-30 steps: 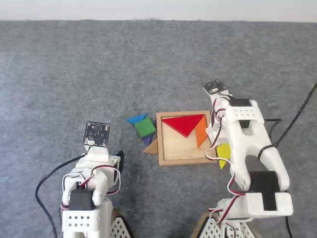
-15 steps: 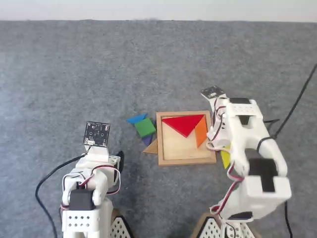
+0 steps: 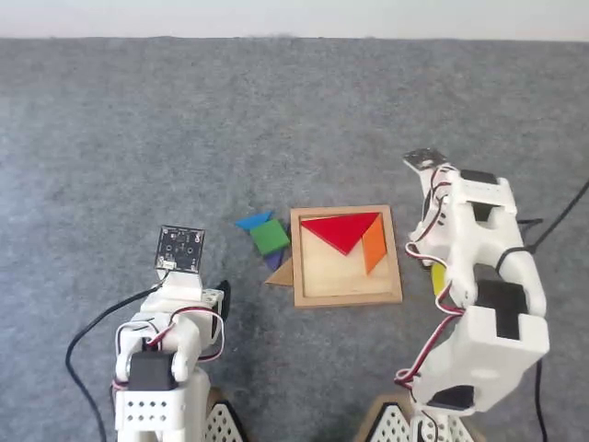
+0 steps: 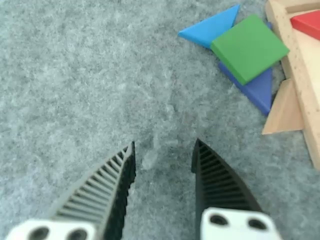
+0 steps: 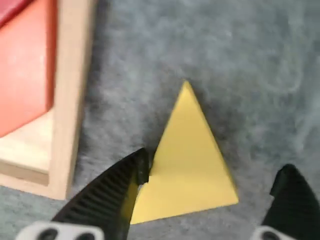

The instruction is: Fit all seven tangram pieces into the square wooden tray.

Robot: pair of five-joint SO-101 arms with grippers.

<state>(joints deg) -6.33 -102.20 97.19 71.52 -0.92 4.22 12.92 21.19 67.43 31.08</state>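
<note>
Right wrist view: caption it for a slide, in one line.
Open right gripper brackets the yellow triangle lying on grey carpet just outside the wooden tray.

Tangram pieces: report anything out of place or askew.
Left of the tray, the green square lies stacked askew on two blue pieces, a tan triangle against the rim. The yellow triangle sits alone on the tray's other side, between the right gripper and its open fingers.

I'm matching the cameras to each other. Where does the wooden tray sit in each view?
High view: the wooden tray lies just right of the green square.
Left wrist view: its rim runs beside the green square.
Right wrist view: its rim lies beside the yellow triangle, apart from it.
Shared landmark: the red triangle inside the tray.
</note>
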